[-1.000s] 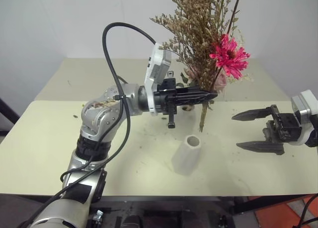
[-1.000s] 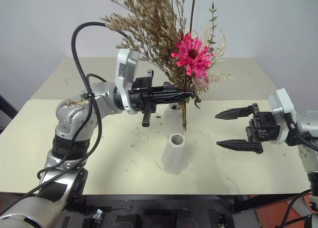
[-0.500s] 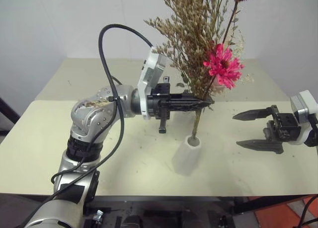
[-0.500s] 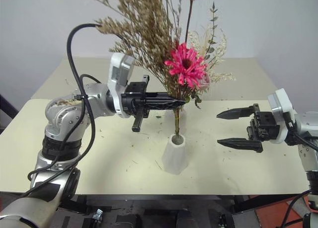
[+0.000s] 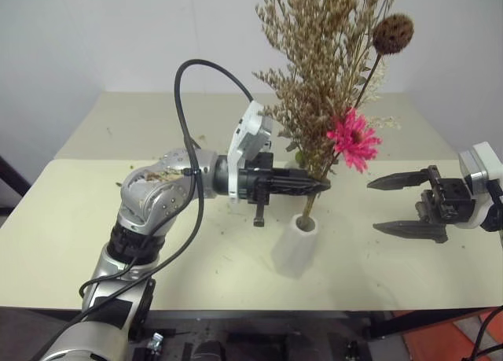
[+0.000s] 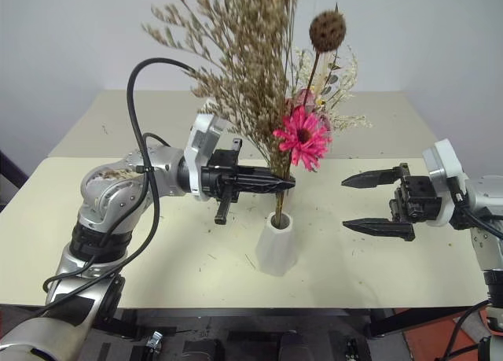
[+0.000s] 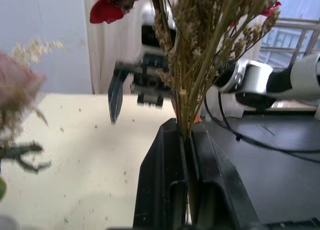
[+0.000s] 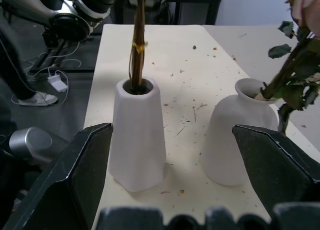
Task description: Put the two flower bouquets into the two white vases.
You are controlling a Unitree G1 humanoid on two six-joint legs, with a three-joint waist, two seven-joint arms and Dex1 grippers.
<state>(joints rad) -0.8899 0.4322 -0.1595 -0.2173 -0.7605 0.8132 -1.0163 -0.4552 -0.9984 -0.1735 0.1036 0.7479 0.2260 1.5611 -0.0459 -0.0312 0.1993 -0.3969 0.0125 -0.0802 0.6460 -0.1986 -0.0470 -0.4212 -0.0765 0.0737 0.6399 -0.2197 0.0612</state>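
Your left gripper is pinching its two black fingers tight on the stems of the dry grass bundle, a brittle, feathery tan spray with one bright pink flower and a round brown seed head standing above it. The stem ends are sitting inside the round mouth of the tapered vase, a smooth matte white piece with faintly faceted sides, standing on the pale, crumb-speckled table.

Your right gripper is hovering well apart from the vase at the table's right side, its pointed fingers spread wide and holding nothing.

From the head, the round-bodied vase is sitting mostly hidden behind the grass, with the cream sprigs of the rose bouquet poking out. The right wrist view is giving you both vases side by side: the tapered one with thin brown stems bound by a yellowish tie, and the round-bodied vase with leafy green rose stems in its short neck. The left wrist view is showing the thin stems clamped between the fingers.
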